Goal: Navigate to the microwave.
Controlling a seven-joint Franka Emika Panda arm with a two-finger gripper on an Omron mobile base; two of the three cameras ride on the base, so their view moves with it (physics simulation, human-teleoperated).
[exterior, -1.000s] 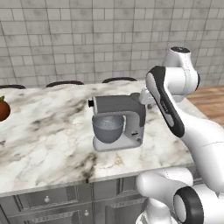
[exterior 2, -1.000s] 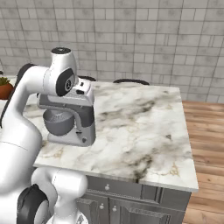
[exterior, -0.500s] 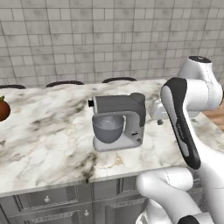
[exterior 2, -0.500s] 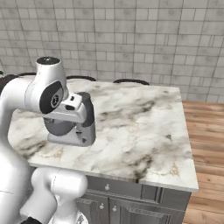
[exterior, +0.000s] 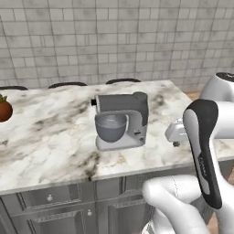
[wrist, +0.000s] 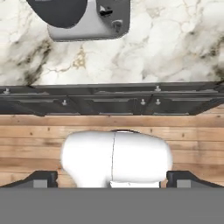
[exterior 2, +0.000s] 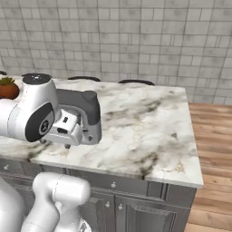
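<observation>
The arm is folded close to the base, with the hand hanging over the near edge of the marble surface (exterior: 45,132). In the hand view the claw (wrist: 113,180) looks straight down. Its two dark fingertips (wrist: 41,178) sit at opposite ends of the lower edge, well apart, with nothing between them.

A grey stand mixer (exterior: 121,121) stands on the surface, its bowl facing left. In the left base view the hand is just beside the mixer, toward the wooden floor (exterior 2: 213,136). In the right base view the hand overlaps the mixer's base.

Below the mixer in the hand view lie the surface's edge, a row of dark drawer fronts (wrist: 109,105) with small knobs, and then floor planks.

A reddish pot with green leaves (exterior: 4,109) stands at the left edge of the base views, well apart from the mixer. Dark chair backs (exterior: 123,81) (three rounded tops) show along the far edge, in front of a grey tiled wall (exterior: 114,41).

Where the microwave lies relative to the claw cannot be told from these views.
</observation>
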